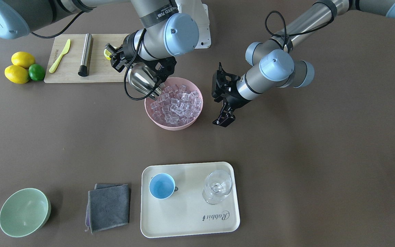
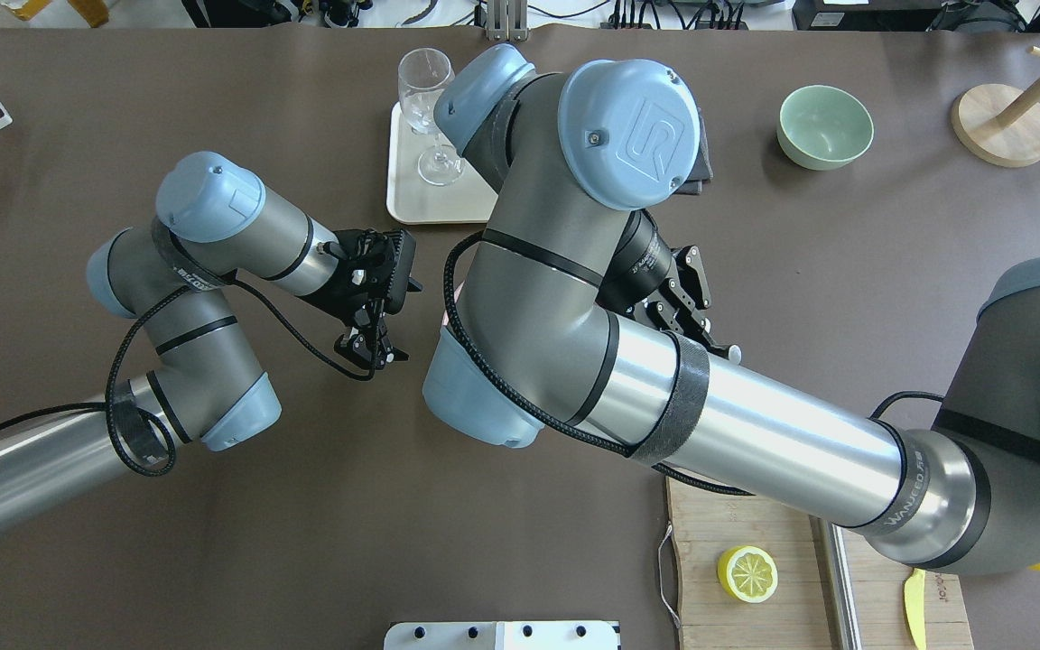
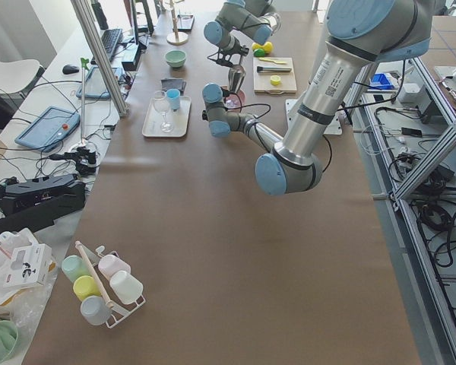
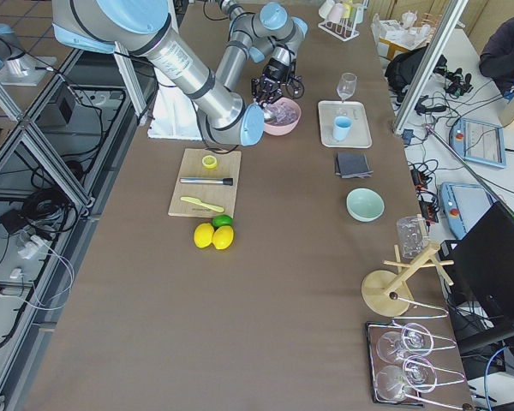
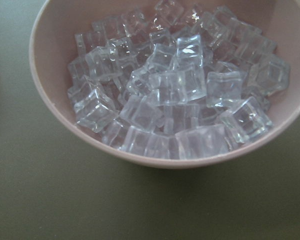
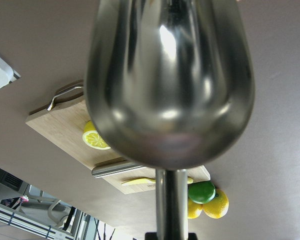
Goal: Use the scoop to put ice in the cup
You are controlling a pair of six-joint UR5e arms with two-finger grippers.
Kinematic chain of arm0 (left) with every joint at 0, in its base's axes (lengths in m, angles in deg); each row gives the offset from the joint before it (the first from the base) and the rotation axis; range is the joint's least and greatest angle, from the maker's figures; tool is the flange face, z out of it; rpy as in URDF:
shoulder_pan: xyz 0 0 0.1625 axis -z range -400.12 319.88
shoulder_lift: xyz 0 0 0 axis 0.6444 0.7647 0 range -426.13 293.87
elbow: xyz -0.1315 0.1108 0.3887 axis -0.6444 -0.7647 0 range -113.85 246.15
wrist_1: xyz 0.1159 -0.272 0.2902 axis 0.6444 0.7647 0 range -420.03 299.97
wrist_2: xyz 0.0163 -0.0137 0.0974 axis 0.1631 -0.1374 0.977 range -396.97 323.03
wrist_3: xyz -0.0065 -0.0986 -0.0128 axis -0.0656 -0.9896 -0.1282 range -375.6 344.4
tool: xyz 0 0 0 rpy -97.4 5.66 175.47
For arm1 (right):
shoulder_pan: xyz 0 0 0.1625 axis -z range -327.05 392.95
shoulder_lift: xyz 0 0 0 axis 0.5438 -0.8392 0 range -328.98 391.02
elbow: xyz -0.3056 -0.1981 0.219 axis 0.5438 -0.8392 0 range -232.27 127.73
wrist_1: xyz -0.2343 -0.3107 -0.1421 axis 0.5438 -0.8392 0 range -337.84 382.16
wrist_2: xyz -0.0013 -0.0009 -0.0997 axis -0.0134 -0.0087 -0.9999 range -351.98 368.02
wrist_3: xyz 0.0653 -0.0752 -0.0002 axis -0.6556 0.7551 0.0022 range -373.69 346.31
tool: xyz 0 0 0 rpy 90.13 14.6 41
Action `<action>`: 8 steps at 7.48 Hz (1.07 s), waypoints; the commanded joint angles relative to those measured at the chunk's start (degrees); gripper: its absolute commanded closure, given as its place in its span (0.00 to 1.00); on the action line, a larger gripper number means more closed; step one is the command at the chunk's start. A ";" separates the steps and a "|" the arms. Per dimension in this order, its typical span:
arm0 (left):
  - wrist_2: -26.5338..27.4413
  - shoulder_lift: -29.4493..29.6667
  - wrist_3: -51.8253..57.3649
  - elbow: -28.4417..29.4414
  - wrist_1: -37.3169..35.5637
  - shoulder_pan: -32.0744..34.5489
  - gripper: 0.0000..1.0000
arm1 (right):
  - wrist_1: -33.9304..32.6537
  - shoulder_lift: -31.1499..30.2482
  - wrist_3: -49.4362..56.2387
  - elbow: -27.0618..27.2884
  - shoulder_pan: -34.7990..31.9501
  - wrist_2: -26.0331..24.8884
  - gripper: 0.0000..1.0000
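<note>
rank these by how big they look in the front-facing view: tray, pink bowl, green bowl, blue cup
1. tray, clearly largest
2. pink bowl, only slightly ahead of the next
3. green bowl; these two look close
4. cup, smallest

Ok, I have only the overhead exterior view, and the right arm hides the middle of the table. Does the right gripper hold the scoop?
Observer: Yes. The right gripper holds the scoop by its handle, its mouth at the pink bowl's rim.
Operator: Is that bowl filled?
Observer: Yes, ice is heaped in it.
Operator: And where should it go?
Observer: The cup stands upright and empty on the tray, beside the stemmed glass.
</note>
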 commanded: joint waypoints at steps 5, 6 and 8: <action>-0.02 -1.96 -0.09 0.04 5.48 -0.12 0.02 | 3.90 0.04 -0.89 -0.94 0.27 -0.05 1.00; 0.07 -2.23 -0.09 0.56 7.67 -0.21 0.02 | 4.34 0.04 -0.89 -1.30 0.27 -0.05 1.00; 0.15 -2.23 -0.09 2.06 10.77 -0.91 0.02 | 4.61 0.21 -0.89 -1.30 0.27 -0.05 1.00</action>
